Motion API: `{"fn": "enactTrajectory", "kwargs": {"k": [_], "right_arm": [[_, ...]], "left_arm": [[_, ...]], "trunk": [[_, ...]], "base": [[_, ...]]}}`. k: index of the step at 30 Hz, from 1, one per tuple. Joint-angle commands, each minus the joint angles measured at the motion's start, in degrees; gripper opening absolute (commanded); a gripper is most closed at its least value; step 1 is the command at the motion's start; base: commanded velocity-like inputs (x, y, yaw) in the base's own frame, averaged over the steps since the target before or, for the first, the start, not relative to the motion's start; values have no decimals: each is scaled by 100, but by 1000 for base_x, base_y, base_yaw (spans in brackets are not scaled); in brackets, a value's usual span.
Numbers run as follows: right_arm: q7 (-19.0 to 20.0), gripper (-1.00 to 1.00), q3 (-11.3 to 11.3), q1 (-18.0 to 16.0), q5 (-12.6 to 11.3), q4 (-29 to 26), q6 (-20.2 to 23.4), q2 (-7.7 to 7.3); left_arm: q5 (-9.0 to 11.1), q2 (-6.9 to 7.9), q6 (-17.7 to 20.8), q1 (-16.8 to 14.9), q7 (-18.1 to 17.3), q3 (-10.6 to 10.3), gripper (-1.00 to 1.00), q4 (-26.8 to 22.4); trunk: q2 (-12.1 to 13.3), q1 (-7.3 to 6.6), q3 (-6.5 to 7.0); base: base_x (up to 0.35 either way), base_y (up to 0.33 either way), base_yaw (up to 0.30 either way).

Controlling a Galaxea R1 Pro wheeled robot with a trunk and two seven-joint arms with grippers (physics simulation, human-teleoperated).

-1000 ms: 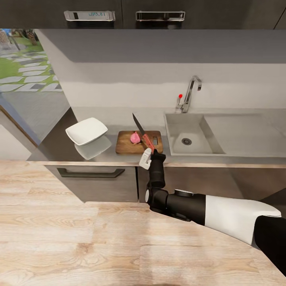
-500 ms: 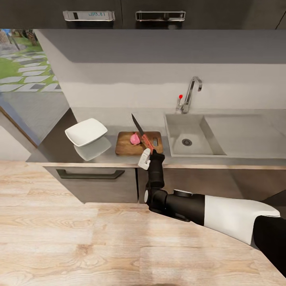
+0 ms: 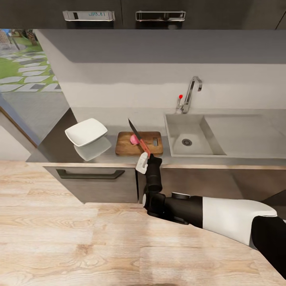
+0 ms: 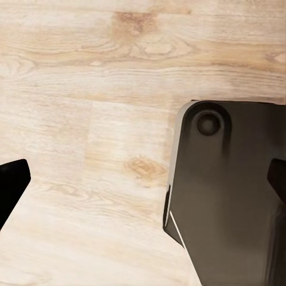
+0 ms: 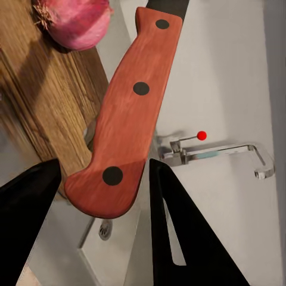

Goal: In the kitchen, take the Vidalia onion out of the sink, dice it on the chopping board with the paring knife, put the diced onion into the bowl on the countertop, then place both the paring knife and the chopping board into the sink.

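My right gripper (image 3: 143, 162) is clamped on the red handle of the paring knife (image 3: 138, 137), its dark blade angling up and away over the chopping board (image 3: 127, 147) just beyond my fingers (image 5: 179, 238). The pink Vidalia onion (image 3: 134, 139) sits on the board beside the blade. The bowl (image 3: 86, 131) lies off to my gripper's left, the sink (image 3: 190, 137) to its right. My left gripper's (image 4: 143, 185) fingers are spread wide, holding nothing, above the wooden floor (image 4: 89, 89).
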Motion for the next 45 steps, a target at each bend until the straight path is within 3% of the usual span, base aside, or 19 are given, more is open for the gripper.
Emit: {"fn": "enactTrajectory", "kwargs": {"k": [1, 8, 10, 22, 31, 35, 39, 45], "right_arm": [[-52, -100, 22, -12, -59, -8, 22, 0], [72, -100, 105, 13, -58, 122, 54, 86], [5, -100, 101, 16, -40, 97, 53, 90], [-181, -100, 95, 23, -29, 30, 60, -65], [-144, -100, 103, 23, -59, 156, 162, -49], [-7, -100, 105, 23, -72, 192, 169, -37], [431, -100, 111, 23, -73, 327, 171, -21], [529, -100, 112, 23, -75, 396, 171, -8]], "left_arm": [[58, 6, -12, 2, 24, -41, 100, -10], [60, 8, -26, 2, 28, -168, 100, 3], [58, 7, -29, 2, 28, -106, 100, 11], [62, 6, -30, 2, 29, -42, 100, 111], [58, 6, -30, 2, 29, -42, 100, 109], [58, 6, -30, 2, 29, -42, 100, 110], [58, 6, -30, 2, 29, -42, 100, 108], [58, 6, -31, 2, 29, -42, 100, 107]], "trunk": [[-11, 4, -9], [-11, 4, -9], [-11, 4, -9], [-11, 4, -9], [-11, 4, -9], [-11, 4, -9], [-11, 4, -9], [-11, 4, -9]], "base": [[0, 0, 0], [0, 0, 0], [0, 0, 0], [0, 0, 0], [0, 0, 0], [0, 0, 0], [0, 0, 0], [0, 0, 0]]}}
